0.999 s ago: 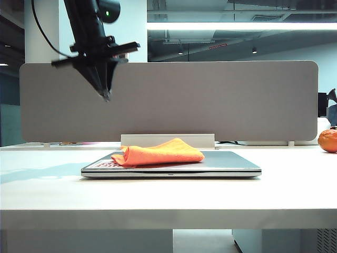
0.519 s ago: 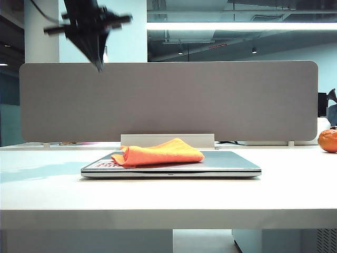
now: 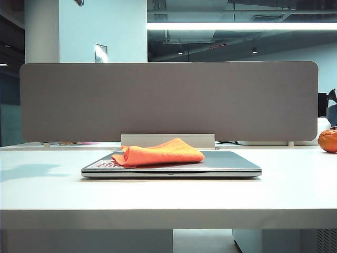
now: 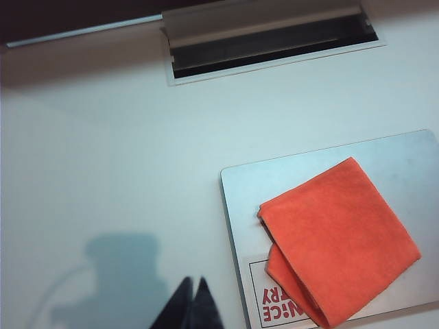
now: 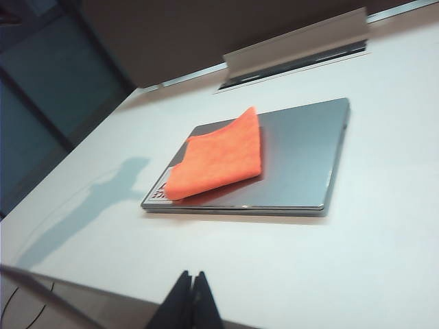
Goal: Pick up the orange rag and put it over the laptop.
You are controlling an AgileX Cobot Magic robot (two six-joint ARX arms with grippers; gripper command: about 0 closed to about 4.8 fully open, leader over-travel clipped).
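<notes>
Exterior view: orange rag (image 3: pixel 163 152) lies on laptop (image 3: pixel 231 164); both grippers' fingers (image 4: pixel 191 306) (image 5: pixel 191 300) closed, empty.

The orange rag (image 3: pixel 164 152), a bright soft cloth, is being seen folded and lying flat on the closed lid of the laptop (image 3: pixel 231 163), covering roughly half of it at the end bearing a red-and-white sticker (image 4: pixel 276 302), which is being partly hidden. The thin silver-grey laptop is resting flat on the white surface (image 3: pixel 168 195).

Grey partition (image 3: pixel 168 100) behind white desk (image 3: pixel 168 195)
</notes>
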